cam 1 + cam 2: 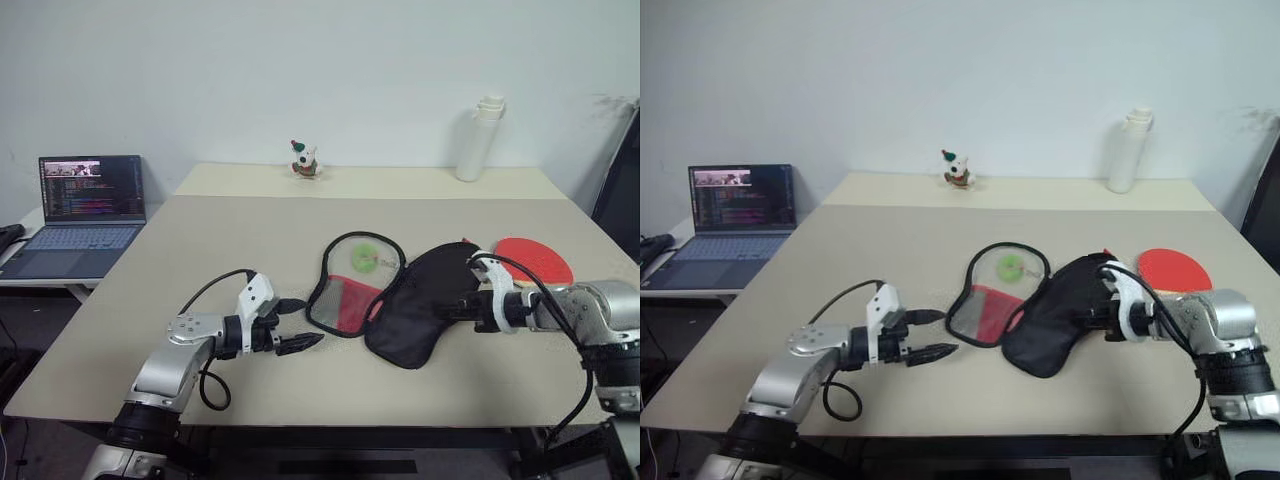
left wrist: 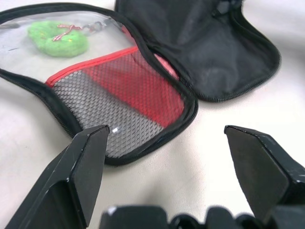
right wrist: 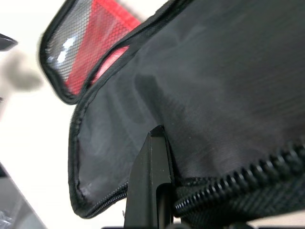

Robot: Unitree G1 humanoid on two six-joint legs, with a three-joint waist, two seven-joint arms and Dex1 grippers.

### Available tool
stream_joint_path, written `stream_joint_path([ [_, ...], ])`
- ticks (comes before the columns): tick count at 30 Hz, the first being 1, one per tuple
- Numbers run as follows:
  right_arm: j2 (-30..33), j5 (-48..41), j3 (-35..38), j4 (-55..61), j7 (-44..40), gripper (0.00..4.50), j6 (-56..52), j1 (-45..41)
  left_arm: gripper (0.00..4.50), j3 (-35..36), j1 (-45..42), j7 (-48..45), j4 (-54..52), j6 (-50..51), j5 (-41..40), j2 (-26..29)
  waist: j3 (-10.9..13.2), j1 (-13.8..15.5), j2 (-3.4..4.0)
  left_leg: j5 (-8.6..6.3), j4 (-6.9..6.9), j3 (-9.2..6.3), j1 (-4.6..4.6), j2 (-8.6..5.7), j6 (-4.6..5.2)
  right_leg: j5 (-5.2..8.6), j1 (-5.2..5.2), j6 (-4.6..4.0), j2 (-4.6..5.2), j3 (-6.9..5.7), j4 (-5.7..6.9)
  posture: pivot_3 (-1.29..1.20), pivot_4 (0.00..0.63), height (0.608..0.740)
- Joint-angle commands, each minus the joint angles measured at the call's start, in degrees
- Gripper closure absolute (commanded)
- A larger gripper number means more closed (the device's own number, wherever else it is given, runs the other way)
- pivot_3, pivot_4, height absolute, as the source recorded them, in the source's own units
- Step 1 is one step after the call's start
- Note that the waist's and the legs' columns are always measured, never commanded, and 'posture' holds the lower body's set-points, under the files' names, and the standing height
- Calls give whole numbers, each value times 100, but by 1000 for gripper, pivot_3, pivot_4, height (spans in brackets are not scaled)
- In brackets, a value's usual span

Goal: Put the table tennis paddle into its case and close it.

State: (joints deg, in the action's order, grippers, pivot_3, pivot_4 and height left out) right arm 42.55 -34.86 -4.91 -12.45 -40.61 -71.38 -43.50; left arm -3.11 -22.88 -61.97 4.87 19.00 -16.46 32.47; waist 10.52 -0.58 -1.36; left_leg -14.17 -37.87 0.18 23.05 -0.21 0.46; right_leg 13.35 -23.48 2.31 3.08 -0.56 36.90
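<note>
Your case (image 1: 400, 300) lies unzipped and spread flat near the middle of the surface (image 1: 200, 260), two halves joined along one edge: the half toward your left has a clear panel over a red section with black mesh, the other half is plain black fabric. In the open half, nothing but a green fuzzy charm (image 1: 363, 258) under the clear panel; the black half holds nothing you can make out. The table tennis paddle (image 1: 535, 262) sits outside the case, on the surface just beyond the black half on your right side, red face up, its handle hidden behind the right arm. Your right hand (image 1: 470, 305) is pinched together on the edge of the black half, at the zip line, per the right wrist view. Your left hand (image 1: 300, 325) hovers just short of the mesh half, fingers (image 2: 81, 167) spread wide, gripping nothing. Back of the surface: a white bottle (image 1: 480, 138) and a small figurine (image 1: 305, 160). An open laptop (image 1: 85, 215) stands on a side table; its screen text is too small to read. No logo legible on the case.
</note>
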Motion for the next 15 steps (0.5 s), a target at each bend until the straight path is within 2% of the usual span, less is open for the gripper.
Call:
stream_joint_path([
  [1,78,649,-518,-662,-669,4487,929,-557,271,-4,-19,18,-103,-141,-10,7,1,-5,0,0,0,1,0,0,0,0,-3,0,0,0,1,0,150,740],
  [3,-84,972,-667,-1236,-840,4487,1367,-914,271,-26,0,42,-107,-168,-4,-13,3,-5,2,0,0,-3,0,1,0,0,-3,-1,0,-2,3,0,150,740],
  [4,-152,1136,-739,-1508,-927,4008,1586,-1071,271,-36,9,51,-108,-184,-1,-22,5,-4,2,0,0,-1,1,1,0,-5,-4,-10,0,-1,4,0,150,740],
  [6,-241,1386,-812,-1911,-1057,3544,1889,-1275,271,-48,18,62,-106,-207,3,-29,7,-3,2,0,0,-1,2,1,0,-14,-5,-23,0,-1,3,0,150,740],
  [8,-319,1632,-817,-2303,-1126,2785,2182,-1456,271,-63,20,73,-96,-233,7,-34,8,0,3,0,1,-2,4,0,0,-15,-6,-25,1,-2,2,0,150,740],
  [13,-370,2347,-749,-3152,-840,1082,3163,-1784,271,-124,16,83,-30,-332,29,-59,13,1,7,0,1,-3,8,-2,-1,-16,-8,-26,4,-3,3,0,150,740],
  [15,-279,2515,-573,-3363,-613,1082,3459,-1802,271,-175,-3,59,19,-390,47,-92,14,5,10,0,1,-2,8,-4,-1,-16,-8,-26,5,-2,3,0,150,740],
])
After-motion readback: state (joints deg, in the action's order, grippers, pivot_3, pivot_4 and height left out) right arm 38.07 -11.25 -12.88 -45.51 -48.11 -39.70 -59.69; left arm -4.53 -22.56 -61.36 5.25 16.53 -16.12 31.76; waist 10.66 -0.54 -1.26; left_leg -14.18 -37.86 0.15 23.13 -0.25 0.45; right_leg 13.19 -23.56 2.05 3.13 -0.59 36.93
